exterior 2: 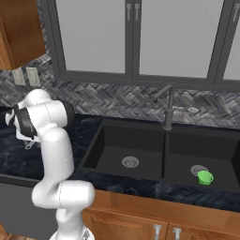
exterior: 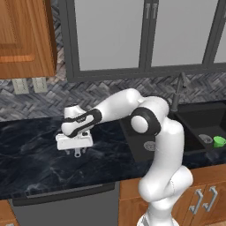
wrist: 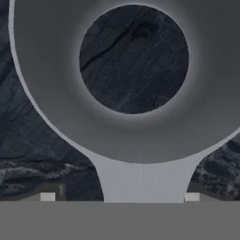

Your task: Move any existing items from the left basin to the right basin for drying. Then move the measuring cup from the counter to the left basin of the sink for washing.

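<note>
A small green cup [exterior 2: 205, 177] sits in the right basin [exterior 2: 220, 154] by its drain; the left basin [exterior 2: 112, 150] shows a round silver drain, and the dark faucet [exterior 2: 168, 108] rises at the divider. Over the black veined counter [exterior: 31, 145], the hand [exterior: 77, 152] is open around the measuring cup's flat handle; the grey cylinder is seen from above.

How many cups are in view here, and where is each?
2. The green cup sits in the right basin by its drain. The measuring cup is under the gripper, over the counter left of the sink.
</note>
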